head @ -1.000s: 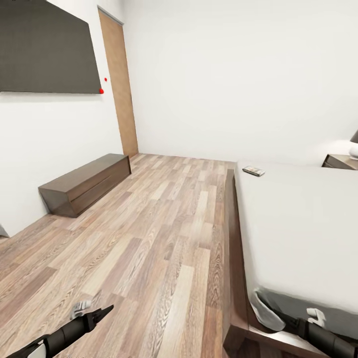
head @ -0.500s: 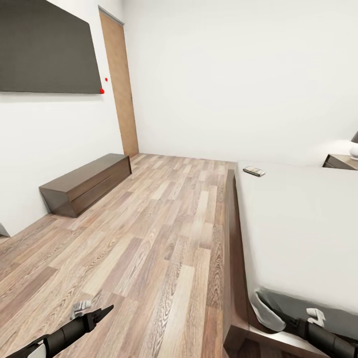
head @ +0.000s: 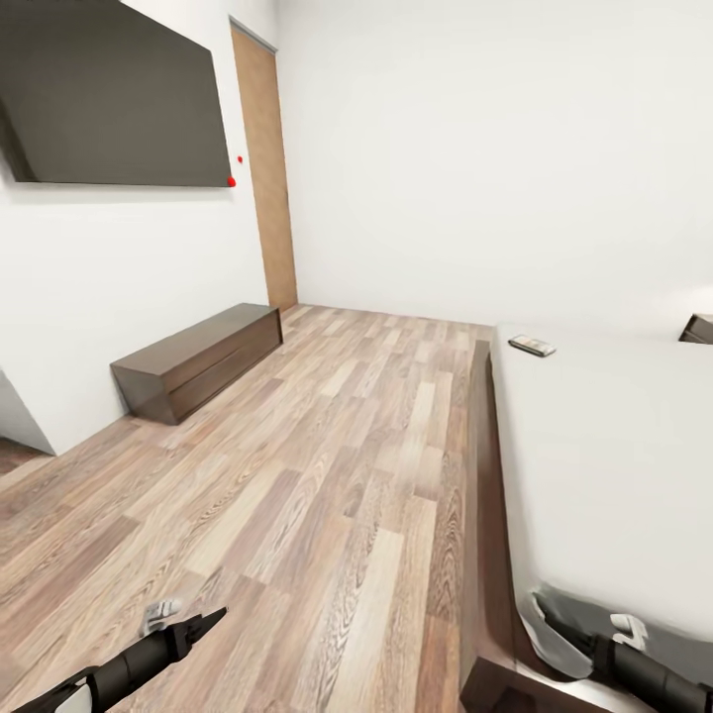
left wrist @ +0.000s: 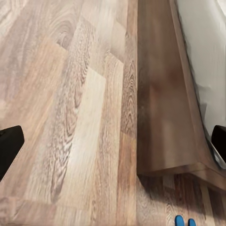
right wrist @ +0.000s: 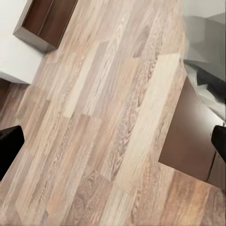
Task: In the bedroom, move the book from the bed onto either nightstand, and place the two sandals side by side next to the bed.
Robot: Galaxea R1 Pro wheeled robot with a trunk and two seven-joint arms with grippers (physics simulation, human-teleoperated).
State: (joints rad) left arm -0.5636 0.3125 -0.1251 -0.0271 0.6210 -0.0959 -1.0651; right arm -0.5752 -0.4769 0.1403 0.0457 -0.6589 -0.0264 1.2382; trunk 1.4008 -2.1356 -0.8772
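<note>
Colour of book: light grey cover; the book [head: 532, 345] is small and thin, lying flat on the pale grey mattress of the bed [head: 614, 465], near its far edge on the floor side.
Book axis: its long side runs roughly across the head view, slightly tilted; which end is its top is too small to tell.
Bed frame: dark brown wood [left wrist: 165, 103], running along the plank floor [head: 327, 495].
Nightstand: a dark brown corner [head: 699, 328] shows past the bed's far side, at the picture's edge.
Sandals: two bright blue tips [left wrist: 184, 221] lie on the floor just off the bed frame's corner, side by side.
Room: white walls, a wooden door [head: 269, 173], a dark wall screen [head: 109, 94], and a long low brown bench [head: 198, 359] against the left wall.
Left gripper [head: 188, 622]: high above the floor, fingers spread, nothing between them.
Right gripper [head: 614, 634]: by the bed's near corner; the wrist view shows its fingers wide apart and empty.
</note>
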